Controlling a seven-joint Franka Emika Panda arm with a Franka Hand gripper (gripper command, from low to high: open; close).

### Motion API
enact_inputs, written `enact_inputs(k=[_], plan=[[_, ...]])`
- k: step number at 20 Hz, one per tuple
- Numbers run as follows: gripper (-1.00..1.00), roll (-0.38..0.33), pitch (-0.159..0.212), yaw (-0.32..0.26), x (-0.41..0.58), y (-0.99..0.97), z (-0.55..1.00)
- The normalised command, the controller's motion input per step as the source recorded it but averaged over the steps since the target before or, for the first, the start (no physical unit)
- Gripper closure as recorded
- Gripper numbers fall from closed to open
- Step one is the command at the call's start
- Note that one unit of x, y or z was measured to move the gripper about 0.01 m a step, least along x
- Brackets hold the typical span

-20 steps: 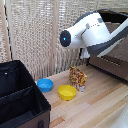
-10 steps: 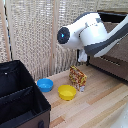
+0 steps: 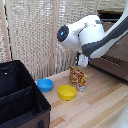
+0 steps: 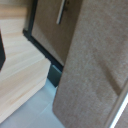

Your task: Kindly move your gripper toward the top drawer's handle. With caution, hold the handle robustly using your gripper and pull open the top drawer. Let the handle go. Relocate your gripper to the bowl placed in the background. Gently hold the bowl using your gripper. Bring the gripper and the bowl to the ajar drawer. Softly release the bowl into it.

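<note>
fingers hidden behind the arm [image 3: 92, 35]; handle [image 4: 61, 12] blurred.

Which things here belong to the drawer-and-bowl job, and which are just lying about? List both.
For the job: small round bright blue plastic bowl; grey-brown wood-grain drawer front; thin silver bar handle.
Lying about: round yellow plastic bowl; patterned snack packet; black fabric box.
</note>
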Motion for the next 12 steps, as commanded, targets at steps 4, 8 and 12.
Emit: enact_inputs(k=[4, 8, 12], plan=[[-1.00, 0.309, 0.038, -0.265, 0.023, 0.10, 0.12], [-1.00, 0.316, 0.020, -0.259, 0.010, 0.13, 0.11], [-1.00, 0.314, 0.018, -0.259, 0.011, 0.13, 0.11]])
